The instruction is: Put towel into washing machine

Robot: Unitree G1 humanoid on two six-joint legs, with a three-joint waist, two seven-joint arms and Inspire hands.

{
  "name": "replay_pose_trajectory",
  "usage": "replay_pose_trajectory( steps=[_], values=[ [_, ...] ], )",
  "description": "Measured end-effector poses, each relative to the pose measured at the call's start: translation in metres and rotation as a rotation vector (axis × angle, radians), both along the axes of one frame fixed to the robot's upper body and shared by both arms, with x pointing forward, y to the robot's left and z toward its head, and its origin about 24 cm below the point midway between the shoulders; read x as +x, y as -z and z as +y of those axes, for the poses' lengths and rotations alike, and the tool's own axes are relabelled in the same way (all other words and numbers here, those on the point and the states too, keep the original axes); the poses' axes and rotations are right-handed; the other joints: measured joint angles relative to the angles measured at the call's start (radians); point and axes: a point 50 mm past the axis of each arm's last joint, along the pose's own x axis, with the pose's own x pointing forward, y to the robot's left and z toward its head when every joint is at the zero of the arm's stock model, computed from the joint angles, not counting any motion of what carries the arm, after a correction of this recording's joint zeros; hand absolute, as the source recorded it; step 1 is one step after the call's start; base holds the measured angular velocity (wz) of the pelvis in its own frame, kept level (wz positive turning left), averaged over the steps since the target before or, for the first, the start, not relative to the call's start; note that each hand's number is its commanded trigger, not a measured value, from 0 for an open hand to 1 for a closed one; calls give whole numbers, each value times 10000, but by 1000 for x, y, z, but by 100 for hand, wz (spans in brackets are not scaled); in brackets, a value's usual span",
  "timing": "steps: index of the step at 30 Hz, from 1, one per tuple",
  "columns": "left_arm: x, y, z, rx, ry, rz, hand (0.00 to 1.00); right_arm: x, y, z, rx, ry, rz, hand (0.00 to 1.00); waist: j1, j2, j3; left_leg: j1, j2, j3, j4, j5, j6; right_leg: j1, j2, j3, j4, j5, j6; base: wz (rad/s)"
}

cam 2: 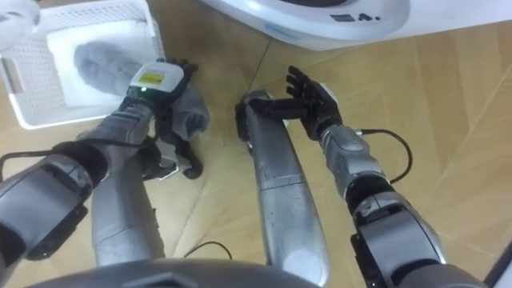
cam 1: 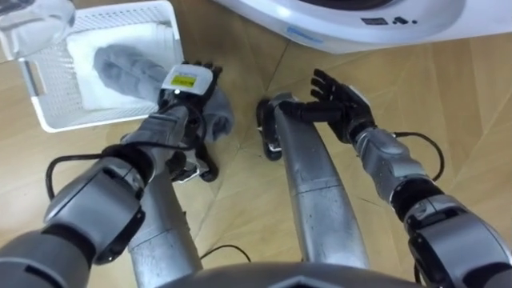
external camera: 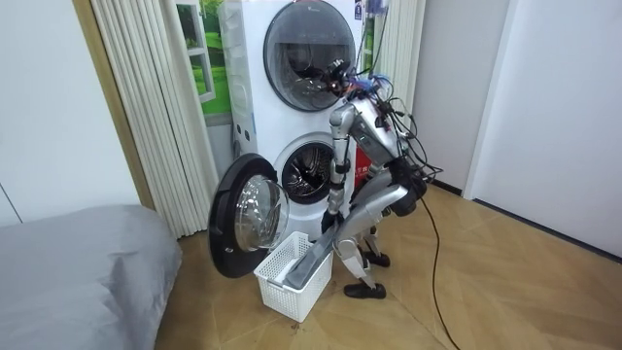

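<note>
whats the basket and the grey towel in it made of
Basket: looks like white moulded plastic, matt, with walls of fine open lattice. Towel: soft grey fabric, probably terry or fleece; it bunches in rounded folds and looks dull.

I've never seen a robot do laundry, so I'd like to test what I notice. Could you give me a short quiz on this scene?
1. True or false: the right hand holds the towel.
2. Where does part of the towel lie? A: in the white basket. B: in the drum. C: on the bed.
3. Fill in: the door of the lower washing machine stands ___.
Key: 1 false, the left hand is just starting to close on it, the right hand is open; 2 A; 3 open.
</note>
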Motion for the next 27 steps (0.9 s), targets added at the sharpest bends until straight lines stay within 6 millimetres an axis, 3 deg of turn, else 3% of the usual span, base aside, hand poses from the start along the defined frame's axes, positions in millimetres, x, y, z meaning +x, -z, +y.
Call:
replay_pose_trajectory(
  steps=[16,23,27],
  values=[
    [-12,13,9,1125,11,1435,100,1,-1,1,-182,-141,-65,0,-108,-91,-30,32,4,29,-185,-1,-11,52,-44,-72,-187,-29,-2,0],
    [-20,22,5,839,-135,1903,100,-15,17,-2,-632,76,783,0,-51,-150,-70,1404,10,205,-967,26,-64,1387,18,-118,-1007,28,64,-5],
    [-22,24,4,-153,-719,2098,100,-29,30,-10,-1191,126,1496,0,244,-143,-85,2602,-29,259,-1779,159,-189,2631,-59,-360,-1884,212,27,-6]
  ],
)
